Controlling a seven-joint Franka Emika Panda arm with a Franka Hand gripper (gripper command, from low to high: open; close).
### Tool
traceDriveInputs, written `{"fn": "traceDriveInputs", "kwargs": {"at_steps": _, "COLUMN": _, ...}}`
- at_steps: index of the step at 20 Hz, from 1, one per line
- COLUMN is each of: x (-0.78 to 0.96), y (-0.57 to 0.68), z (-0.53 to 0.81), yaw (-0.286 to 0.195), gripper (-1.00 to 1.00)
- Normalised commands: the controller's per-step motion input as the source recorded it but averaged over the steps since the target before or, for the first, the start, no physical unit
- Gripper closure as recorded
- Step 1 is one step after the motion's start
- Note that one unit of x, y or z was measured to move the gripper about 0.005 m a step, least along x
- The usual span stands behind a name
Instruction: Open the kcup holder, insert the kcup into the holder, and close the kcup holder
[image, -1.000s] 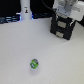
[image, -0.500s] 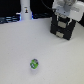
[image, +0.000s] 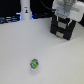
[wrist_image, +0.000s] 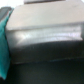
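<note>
White desk (image: 20, 55) is carrying the tiny green-topped kcup (image: 34, 63); the end effector (image: 65, 14), grip unreadable, is hovering at the boxy black kcup holder (image: 62, 27), needing a square pull.

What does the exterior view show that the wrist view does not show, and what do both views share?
Only the exterior view shows the kcup lying alone on the white table, the white bottle-shaped object at the back, and the arm's gripper over the kcup holder. Only the wrist view shows a blurred close-up: a grey surface beside a teal edge. No single thing is clearly recognisable in both views.
</note>
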Motion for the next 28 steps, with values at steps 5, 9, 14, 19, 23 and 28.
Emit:
{"fn": "traceDriveInputs", "kwargs": {"at_steps": 5, "x": 0.94, "y": -0.16, "z": 0.14, "yaw": -0.09, "gripper": 1.0}}
{"fn": "traceDriveInputs", "kwargs": {"at_steps": 9, "x": 0.94, "y": -0.18, "z": 0.11, "yaw": -0.092, "gripper": 1.0}}
{"fn": "traceDriveInputs", "kwargs": {"at_steps": 14, "x": 0.94, "y": -0.22, "z": 0.15, "yaw": -0.092, "gripper": 1.0}}
{"fn": "traceDriveInputs", "kwargs": {"at_steps": 19, "x": 0.95, "y": -0.25, "z": 0.2, "yaw": -0.093, "gripper": 1.0}}
{"fn": "traceDriveInputs", "kwargs": {"at_steps": 23, "x": 0.94, "y": -0.26, "z": 0.2, "yaw": -0.092, "gripper": 1.0}}
{"fn": "traceDriveInputs", "kwargs": {"at_steps": 28, "x": 0.94, "y": -0.27, "z": 0.2, "yaw": -0.092, "gripper": 1.0}}
